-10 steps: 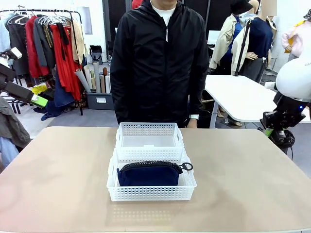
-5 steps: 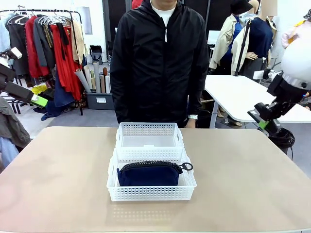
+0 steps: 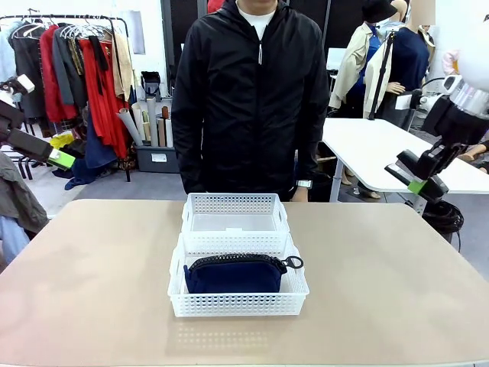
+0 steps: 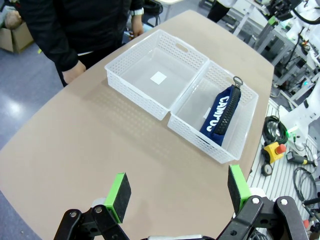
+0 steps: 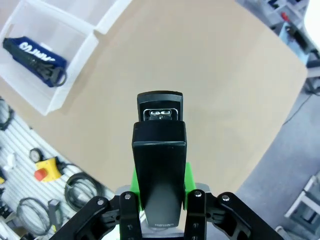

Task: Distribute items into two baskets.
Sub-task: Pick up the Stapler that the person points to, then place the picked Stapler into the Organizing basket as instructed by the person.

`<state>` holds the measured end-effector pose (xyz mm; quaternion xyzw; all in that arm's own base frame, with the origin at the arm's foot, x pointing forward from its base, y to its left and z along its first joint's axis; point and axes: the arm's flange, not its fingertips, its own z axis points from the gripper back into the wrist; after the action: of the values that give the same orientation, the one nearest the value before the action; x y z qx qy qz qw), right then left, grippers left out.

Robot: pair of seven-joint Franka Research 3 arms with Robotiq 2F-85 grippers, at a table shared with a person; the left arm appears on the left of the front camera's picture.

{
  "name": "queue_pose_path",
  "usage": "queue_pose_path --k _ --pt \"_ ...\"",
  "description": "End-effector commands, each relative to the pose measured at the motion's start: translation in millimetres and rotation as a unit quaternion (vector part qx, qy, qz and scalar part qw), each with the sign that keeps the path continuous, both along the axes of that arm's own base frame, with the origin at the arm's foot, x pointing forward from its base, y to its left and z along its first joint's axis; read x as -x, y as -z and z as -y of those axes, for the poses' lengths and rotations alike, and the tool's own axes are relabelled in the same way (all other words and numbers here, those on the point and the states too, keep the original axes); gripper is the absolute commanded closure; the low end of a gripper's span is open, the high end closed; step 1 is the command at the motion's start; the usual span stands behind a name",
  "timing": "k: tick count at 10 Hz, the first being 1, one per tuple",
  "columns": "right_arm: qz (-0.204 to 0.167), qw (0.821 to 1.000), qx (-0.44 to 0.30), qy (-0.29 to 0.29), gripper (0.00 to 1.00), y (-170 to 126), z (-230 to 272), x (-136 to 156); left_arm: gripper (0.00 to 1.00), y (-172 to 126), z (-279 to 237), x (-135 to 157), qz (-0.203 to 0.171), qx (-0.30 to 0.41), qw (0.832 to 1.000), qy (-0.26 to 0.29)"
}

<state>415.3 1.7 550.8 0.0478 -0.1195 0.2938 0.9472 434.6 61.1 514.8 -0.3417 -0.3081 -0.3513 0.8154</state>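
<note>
On the worktop (image 3: 92, 275), two white baskets (image 3: 235, 222) sit touching end to end before a person (image 3: 252, 99). The nearer basket (image 3: 237, 302) holds the navy pouch (image 3: 235, 275); the farther holds just its label. The left end effector (image 4: 177, 192) hangs spread wide. The right end effector (image 5: 160, 187), off the worktop's right edge, clamps the black stapler (image 5: 160, 150).

Robotics lab with a clothing corner, metal rail of hanging red and dark garments (image 3: 76, 69), grey floor cables (image 4: 305, 175), beige tabletop (image 3: 92, 267)
</note>
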Motion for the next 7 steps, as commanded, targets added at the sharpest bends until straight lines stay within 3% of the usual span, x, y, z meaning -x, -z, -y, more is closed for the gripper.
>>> queue_pose_path --k 1,7 --pt "0.021 1.000 0.009 0.003 1.00 3.7 1.5 -0.2 0.00 -0.7 0.1 1.6 0.002 0.005 1.000 0.002" --pt "0.021 1.000 0.009 0.003 1.00 3.7 1.5 -0.2 0.00 -0.7 0.1 1.6 0.002 0.005 1.000 0.002"
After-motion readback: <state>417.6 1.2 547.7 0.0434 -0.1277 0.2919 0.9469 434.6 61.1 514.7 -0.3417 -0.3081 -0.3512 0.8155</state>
